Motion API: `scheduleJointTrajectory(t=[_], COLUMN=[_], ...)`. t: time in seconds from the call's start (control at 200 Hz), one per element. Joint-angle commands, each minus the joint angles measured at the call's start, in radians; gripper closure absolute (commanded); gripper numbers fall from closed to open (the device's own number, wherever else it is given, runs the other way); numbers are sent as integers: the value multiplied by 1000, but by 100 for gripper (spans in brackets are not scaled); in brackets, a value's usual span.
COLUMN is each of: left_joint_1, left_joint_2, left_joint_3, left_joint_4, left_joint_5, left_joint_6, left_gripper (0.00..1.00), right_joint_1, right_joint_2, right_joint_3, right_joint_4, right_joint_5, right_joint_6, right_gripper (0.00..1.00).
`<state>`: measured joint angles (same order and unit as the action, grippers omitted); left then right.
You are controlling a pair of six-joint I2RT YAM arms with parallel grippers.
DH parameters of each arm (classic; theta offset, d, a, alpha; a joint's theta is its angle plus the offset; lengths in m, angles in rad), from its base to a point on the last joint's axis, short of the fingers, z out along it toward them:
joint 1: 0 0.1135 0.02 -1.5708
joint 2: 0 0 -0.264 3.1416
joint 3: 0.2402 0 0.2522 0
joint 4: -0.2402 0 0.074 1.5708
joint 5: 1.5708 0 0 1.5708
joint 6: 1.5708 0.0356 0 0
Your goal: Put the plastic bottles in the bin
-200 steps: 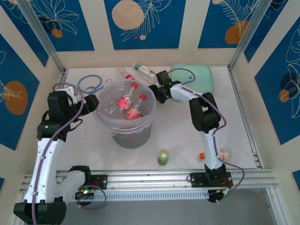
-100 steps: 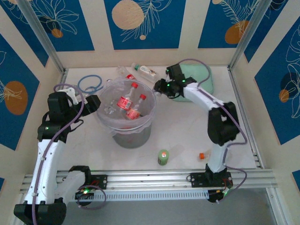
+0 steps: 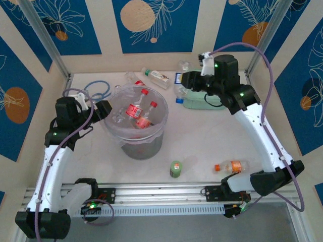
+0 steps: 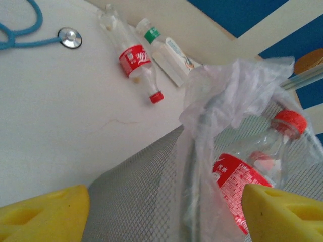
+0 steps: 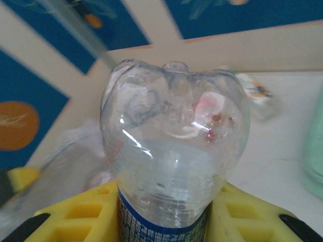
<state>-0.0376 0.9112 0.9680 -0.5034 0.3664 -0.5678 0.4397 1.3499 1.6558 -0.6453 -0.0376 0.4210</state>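
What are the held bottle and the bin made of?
The held bottle: thin clear plastic, glossy; highlights on it, background visible through. Bin: grey metal mesh, duller; a red-label bottle shows through its wall. Liner: thin clear film, likely plastic, crinkled.

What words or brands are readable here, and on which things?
No text can be read for certain.
In the bin, red-labelled bottle: white script and fine print, blurred.
On the table, second red-labelled bottle: white script, too small.
White-labelled bottle beside it: blurred.
Held blue-labelled bottle: fine print, blurred.
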Motion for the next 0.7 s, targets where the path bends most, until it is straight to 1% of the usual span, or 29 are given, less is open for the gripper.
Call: scheduleJointTrajectory(t=[0.0, 0.095, 0.22, 0.37, 0.45, 0.475, 0.525, 0.6, 0.695], left_joint_1=[-14, -16, -24, -37, -46, -48, -53, -59, -64], left_joint_2=[-25, -44, -58, -63, -66, -67, -69, -71, -69], left_joint_3=[-37, -52, -67, -78, -81, -81, -83, -81, -80], left_joint_4=[24, 12, 8, -3, -2, -1, 2, 2, 3], left_joint_5=[8, -23, -36, -69, -85, -88, -94, -106, -116], left_joint_6=[2, -2, -10, -10, -16, -19, -20, -22, -22], left_gripper=[23, 27, 29, 31, 32, 32, 33, 33, 34], right_joint_1=[106, 201, 300, 358, 374, 375, 375, 372, 372], right_joint_2=[54, 114, 190, 241, 251, 253, 249, 229, 200], right_joint_3=[81, 128, 179, 177, 158, 152, 136, 115, 119], right_joint_4=[-70, -80, -148, -203, -225, -235, -250, -255, -257], right_joint_5=[-25, 6, 93, 139, 166, 174, 185, 188, 197], right_joint_6=[-28, -19, -16, 12, 29, 36, 51, 59, 43], right_gripper=[83, 83, 83, 82, 79, 77, 68, 49, 29])
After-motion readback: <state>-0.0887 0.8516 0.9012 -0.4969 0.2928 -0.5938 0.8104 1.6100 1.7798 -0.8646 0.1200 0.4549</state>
